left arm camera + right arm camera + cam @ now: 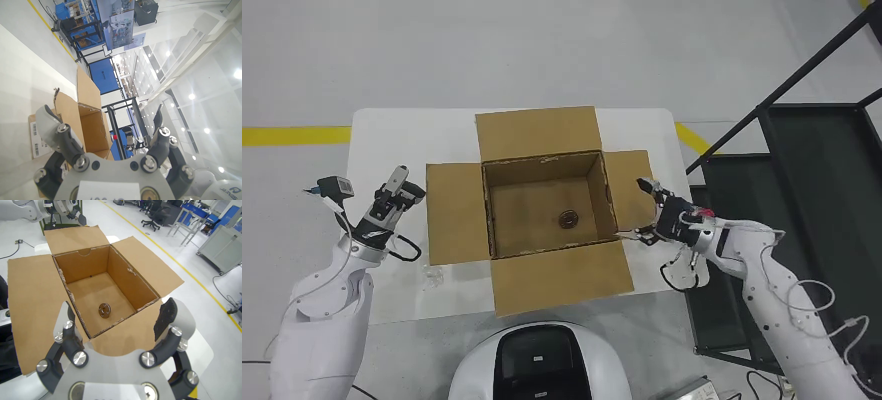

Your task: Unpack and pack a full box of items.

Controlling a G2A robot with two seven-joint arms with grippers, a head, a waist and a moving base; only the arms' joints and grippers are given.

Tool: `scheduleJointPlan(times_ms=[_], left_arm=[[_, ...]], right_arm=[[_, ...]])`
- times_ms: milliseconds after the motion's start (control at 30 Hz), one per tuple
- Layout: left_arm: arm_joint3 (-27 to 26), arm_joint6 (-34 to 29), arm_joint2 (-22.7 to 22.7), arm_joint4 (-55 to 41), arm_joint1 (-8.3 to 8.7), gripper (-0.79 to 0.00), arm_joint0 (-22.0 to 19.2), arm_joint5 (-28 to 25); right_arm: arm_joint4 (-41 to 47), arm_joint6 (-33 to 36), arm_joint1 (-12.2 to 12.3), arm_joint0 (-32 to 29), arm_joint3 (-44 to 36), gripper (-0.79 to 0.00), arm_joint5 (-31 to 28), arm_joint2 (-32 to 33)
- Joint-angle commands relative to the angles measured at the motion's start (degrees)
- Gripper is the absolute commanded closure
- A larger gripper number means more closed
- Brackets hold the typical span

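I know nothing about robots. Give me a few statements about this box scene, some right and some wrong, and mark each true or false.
1. The cardboard box has all four flaps folded open. True.
2. The box is packed full. False: one small dark disc lies on its floor.
3. The right tool grips the disc. False: it is open at the outer edge of a side flap, holding nothing.
4. The left tool is open, outside the box, beside the opposite side flap. True.

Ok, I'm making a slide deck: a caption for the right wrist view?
Open right gripper at the edge of an open cardboard box, one round metal disc on its floor.
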Motion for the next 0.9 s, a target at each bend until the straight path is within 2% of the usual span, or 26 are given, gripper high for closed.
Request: scheduleJointPlan(times_ms=[0, 767, 867], left_arm=[[0.00, 0.00, 0.00, 0.00, 0.00, -0.785, 0.00, 0.00], [0.00, 0.00, 0.00, 0.00, 0.00, -0.785, 0.00, 0.00], [0.00, 0.00, 0.00, 0.00, 0.00, -0.785, 0.00, 0.00]], right_arm=[[2.25, 1.90, -0.29, 1.78, 0.76, -0.785, 0.02, -1.67], [2.51, 2.00, -0.33, 1.95, 0.86, -0.785, 0.08, -1.86], [2.18, 5.16, -0.60, 3.79, -0.63, -0.785, 0.32, -4.00]])
